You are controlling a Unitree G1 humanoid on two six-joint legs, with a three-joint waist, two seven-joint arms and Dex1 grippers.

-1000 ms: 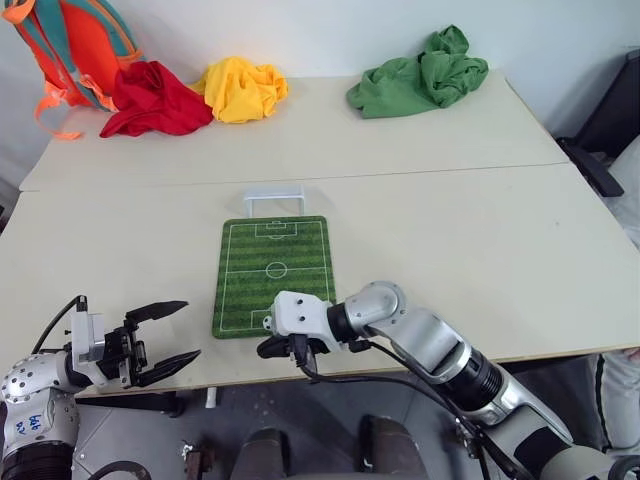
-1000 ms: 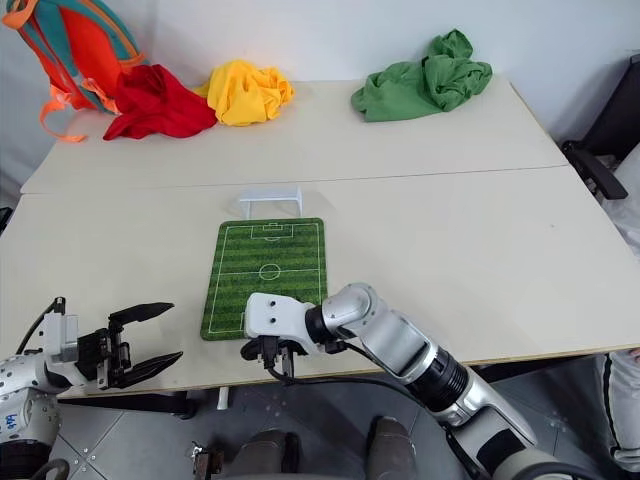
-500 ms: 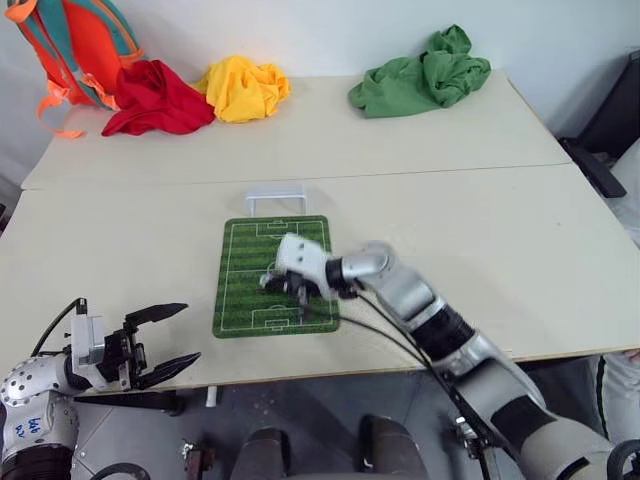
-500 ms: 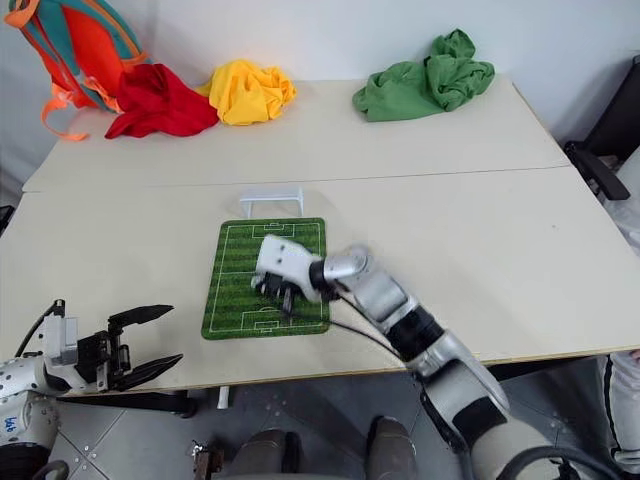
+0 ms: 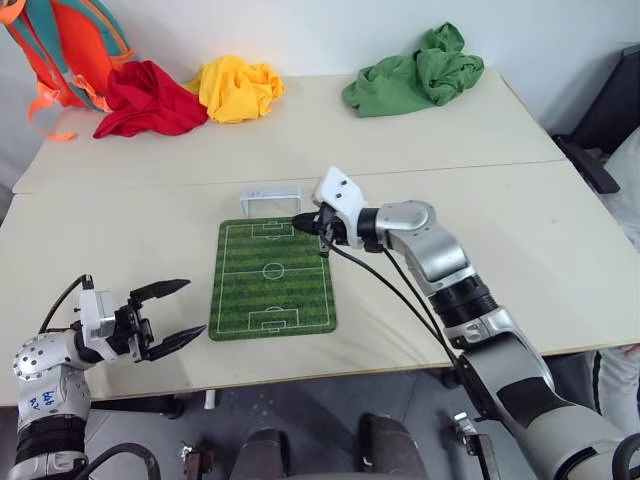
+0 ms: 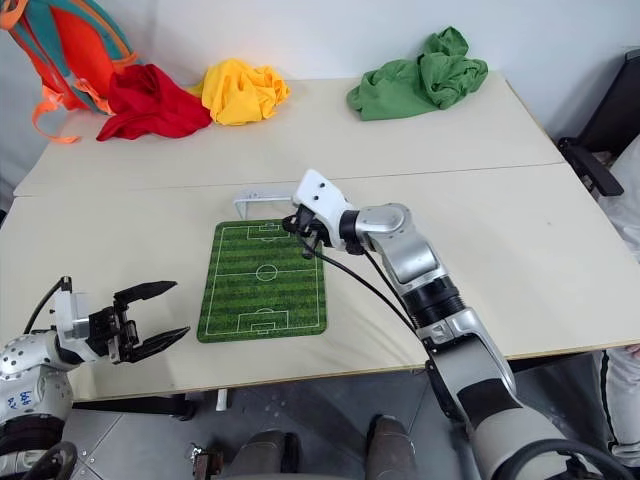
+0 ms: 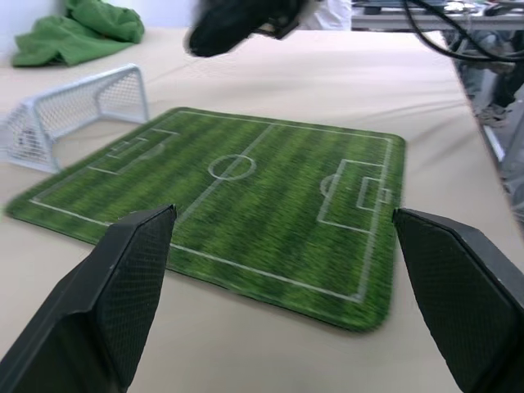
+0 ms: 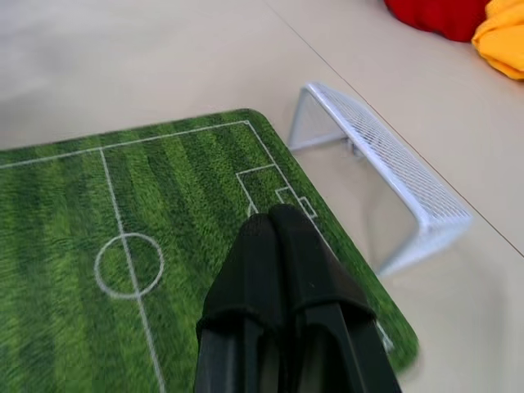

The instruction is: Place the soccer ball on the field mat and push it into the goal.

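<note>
Over the far end of the field mat, just short of the goal, the right gripper hangs pinched tight, the left gripper spread wide and empty beside the mat — the soccer ball cannot be made out, so whether it has been placed or pushed in I cannot tell.

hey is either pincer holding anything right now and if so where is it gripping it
Nothing is held. The right pincer is shut with nothing visible between its fingers, above the field mat near the goal. The left pincer is open and empty.
</note>
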